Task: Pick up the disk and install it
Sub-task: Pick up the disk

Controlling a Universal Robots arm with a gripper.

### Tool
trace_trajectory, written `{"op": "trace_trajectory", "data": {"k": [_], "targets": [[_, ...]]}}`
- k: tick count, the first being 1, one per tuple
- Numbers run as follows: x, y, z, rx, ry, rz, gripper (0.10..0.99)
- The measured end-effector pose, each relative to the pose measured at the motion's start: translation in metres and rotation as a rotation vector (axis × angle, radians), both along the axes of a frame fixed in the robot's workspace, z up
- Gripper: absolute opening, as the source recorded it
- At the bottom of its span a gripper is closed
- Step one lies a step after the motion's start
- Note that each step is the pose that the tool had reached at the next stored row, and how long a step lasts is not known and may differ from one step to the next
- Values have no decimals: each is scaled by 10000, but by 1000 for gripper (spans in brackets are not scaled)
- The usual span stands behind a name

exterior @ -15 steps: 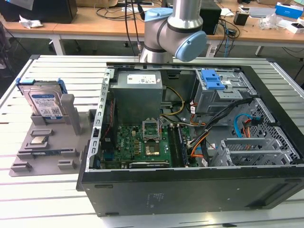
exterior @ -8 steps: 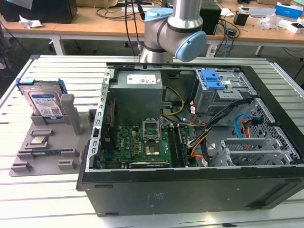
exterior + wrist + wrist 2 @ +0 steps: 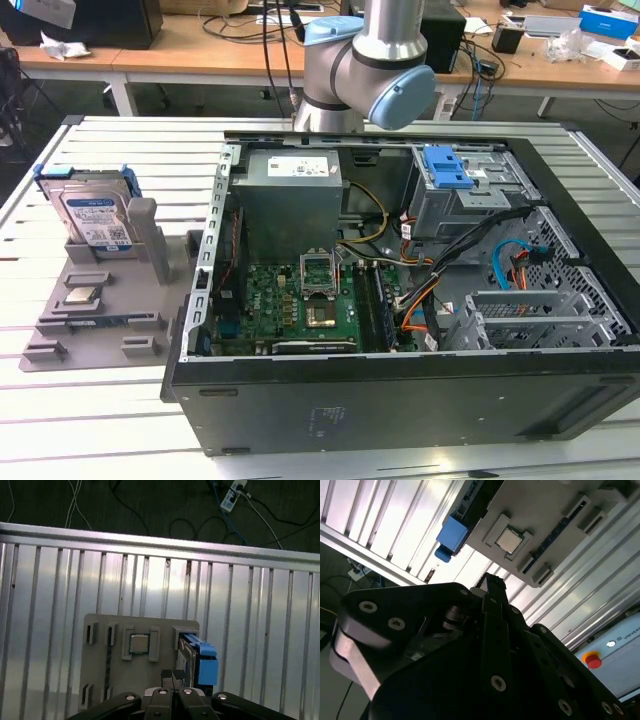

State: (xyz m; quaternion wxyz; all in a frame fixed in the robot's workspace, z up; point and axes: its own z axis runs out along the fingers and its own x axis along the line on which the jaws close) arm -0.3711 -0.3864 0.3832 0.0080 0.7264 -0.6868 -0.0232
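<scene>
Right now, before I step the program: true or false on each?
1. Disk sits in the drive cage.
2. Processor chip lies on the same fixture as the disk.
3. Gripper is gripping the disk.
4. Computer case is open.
1. False. The disk stands upright in the grey fixture on the exterior view's left, outside the computer case. It is not in the drive cage.
2. True. The processor chip lies flat on that fixture, in front of the disk.
3. False. In the first wrist view the gripper is shut on nothing and apart from the disk.
4. True. The case lies open, with the motherboard exposed.
</scene>
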Motion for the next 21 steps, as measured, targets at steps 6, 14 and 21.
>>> {"op": "trace_trajectory", "data": {"k": [6,14,21], "targets": [[0,0,-2,0,0,-518,106],[0,0,-2,0,0,-544,106],[0,0,-2,0,0,-574,416]]}}
